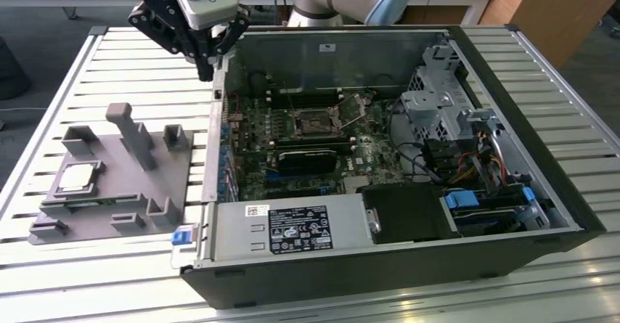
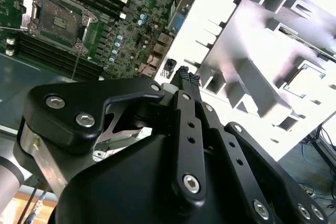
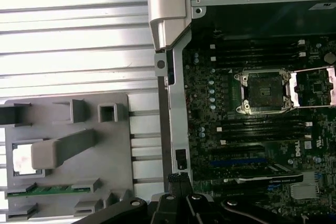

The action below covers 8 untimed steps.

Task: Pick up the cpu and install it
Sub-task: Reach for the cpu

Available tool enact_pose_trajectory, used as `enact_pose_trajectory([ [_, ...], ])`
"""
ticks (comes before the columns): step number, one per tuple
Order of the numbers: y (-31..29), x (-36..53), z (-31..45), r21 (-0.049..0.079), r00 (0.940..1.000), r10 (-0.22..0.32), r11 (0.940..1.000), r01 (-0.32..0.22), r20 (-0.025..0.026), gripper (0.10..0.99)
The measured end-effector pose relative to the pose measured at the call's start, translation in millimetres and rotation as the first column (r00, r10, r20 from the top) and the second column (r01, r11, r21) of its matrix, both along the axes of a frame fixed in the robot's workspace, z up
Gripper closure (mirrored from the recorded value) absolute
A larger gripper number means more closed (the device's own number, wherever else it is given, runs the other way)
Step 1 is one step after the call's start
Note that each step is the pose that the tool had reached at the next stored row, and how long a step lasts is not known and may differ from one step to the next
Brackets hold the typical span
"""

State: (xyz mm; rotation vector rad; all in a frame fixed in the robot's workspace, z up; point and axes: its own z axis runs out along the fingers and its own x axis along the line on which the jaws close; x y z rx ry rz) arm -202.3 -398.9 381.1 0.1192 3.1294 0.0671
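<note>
Black gripper [image 2: 189, 75]: linked bars [image 2: 189, 129], silver hex screws [image 2: 191, 183], ribbed pads [image 2: 184, 72]; arm [image 1: 329, 0] pale grey, rounded joints.

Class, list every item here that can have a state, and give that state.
cpu, lying in the grey holder, ungripped.
socket, open, empty.
computer case, side panel off.
gripper, shut, empty, above the case's edge.
</note>
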Motion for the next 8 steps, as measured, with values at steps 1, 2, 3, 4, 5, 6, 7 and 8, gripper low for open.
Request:
enact_pose_trajectory([
  [1, 0.0, -1.1, -0.2, 0.000, 1.0000, 0.000, 1.0000, 0.000, -0.0004, 0.980],
  [2, 0.0, -2.2, -0.3, 0.000, 1.0000, 0.000, 1.0000, 0.000, -0.0009, 0.980],
  [3, 0.0, -3.3, -0.5, 0.000, 1.0000, 0.000, 1.0000, 0.000, -0.0014, 0.980],
  [4, 0.0, -4.5, -0.7, 0.000, 1.0000, 0.000, 1.0000, 0.000, -0.0017, 0.980],
  [5, 0.0, -5.7, -0.8, 0.000, 1.0000, 0.000, 1.0000, 0.000, -0.0021, 0.980],
  [6, 0.0, -6.9, -1.0, 0.000, 1.0000, 0.000, 1.0000, 0.000, -0.0024, 0.980],
  [7, 0.0, -8.1, -1.1, 0.000, 1.0000, 0.000, 1.0000, 0.000, -0.0027, 0.980],
  [8, 0.0, -9.4, -1.3, 0.000, 1.0000, 0.000, 1.0000, 0.000, -0.0030, 0.980],
])
